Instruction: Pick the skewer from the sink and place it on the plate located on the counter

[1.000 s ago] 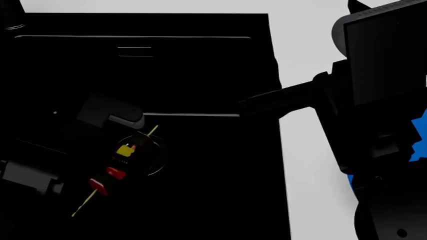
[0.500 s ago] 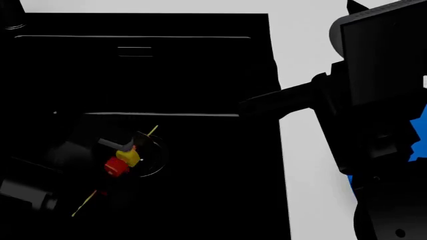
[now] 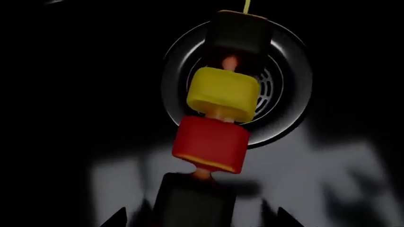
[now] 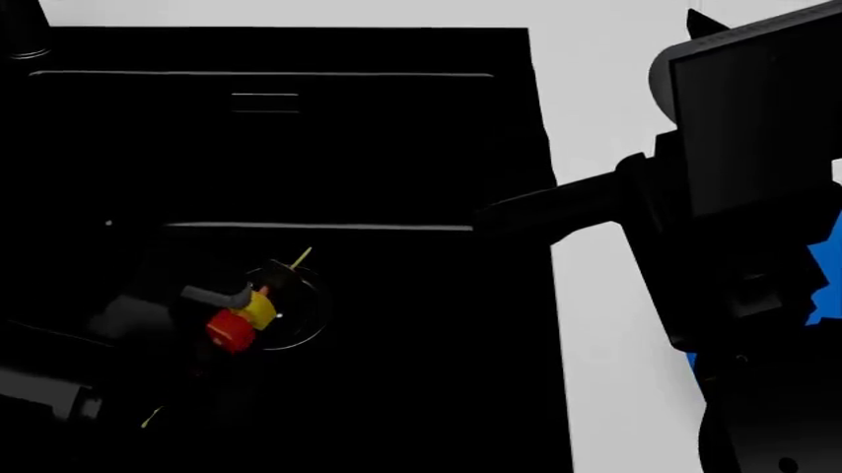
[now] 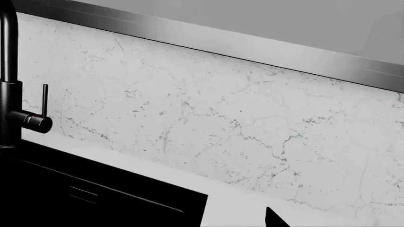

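Observation:
The skewer [image 4: 245, 320] lies in the black sink [image 4: 394, 148], across the round metal drain [image 4: 306, 313]. In the left wrist view its dark, yellow and red chunks [image 3: 215, 118] run over the drain [image 3: 287, 94]. My left gripper [image 4: 197, 340] is low in the sink. It is open, with its jaws on either side of the skewer's nearest dark chunk [image 3: 196, 201], and gaps show on both sides. My right gripper [image 4: 480, 212] is open and empty above the sink's right edge. The blue plate [image 4: 829, 266] shows as a sliver behind my right arm on the white counter [image 4: 593, 296].
A black faucet [image 5: 9, 80] stands at the sink's far left corner [image 4: 24, 34]. A marbled backsplash [image 5: 221, 109] rises behind the counter. My right arm [image 4: 736, 197] fills the right side of the head view and hides most of the plate.
My left gripper has come down and towards the lower left over the skewer, and now hides its lower chunks. My right arm has barely shifted.

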